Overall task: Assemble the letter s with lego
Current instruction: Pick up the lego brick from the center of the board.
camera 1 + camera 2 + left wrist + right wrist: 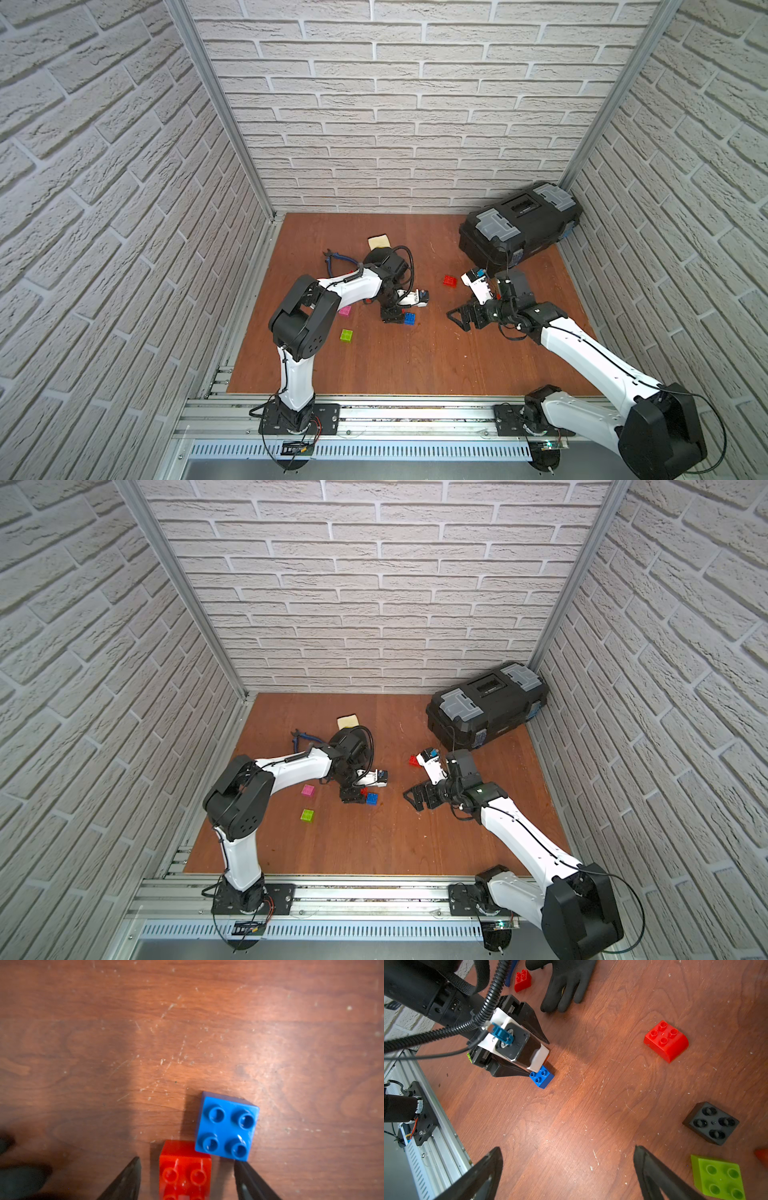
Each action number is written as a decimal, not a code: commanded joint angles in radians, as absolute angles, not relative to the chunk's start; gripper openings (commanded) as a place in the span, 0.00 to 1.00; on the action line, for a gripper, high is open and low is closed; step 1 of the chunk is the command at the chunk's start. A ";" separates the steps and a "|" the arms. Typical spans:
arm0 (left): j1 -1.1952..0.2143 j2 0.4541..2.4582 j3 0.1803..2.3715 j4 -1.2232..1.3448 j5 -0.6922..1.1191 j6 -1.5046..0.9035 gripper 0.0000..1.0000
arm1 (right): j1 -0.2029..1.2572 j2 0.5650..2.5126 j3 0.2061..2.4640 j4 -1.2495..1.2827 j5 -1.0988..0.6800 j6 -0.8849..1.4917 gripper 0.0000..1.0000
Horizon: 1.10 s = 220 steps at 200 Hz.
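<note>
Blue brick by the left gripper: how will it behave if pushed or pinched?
Probably rigid: the blue brick looks like hard moulded plastic with flat sides, good for jaws. Likely light; glossy faces may slip. Squat, studs up, flat on the wooden table, it should slide rather than tip, maybe nudging the adjacent red brick.

The blue brick sits studs-up, right up against a red brick. A pink brick and a lime brick lie loose nearby, and a curved red brick is well apart.
</note>
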State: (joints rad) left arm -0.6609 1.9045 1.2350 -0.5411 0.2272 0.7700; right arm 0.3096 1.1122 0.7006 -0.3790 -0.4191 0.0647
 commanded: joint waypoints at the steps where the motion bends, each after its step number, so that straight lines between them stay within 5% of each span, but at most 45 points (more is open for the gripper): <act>1: -0.677 1.860 1.250 -0.576 0.225 0.793 0.80 | 0.306 1.082 0.696 -0.377 -0.407 0.048 0.99; 99: -0.754 1.893 1.316 -0.627 0.233 0.843 0.80 | 0.288 1.048 0.675 -0.375 -0.426 0.069 0.99; 220: -0.771 1.976 1.356 -0.669 0.218 0.871 0.50 | 0.287 1.024 0.651 -0.370 -0.433 0.088 0.99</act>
State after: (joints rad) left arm -0.7654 1.9629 1.3357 -0.6376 0.2138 0.8448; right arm 0.2916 1.0397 0.6598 -0.3862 -0.4229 0.0757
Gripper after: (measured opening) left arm 0.531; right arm 0.991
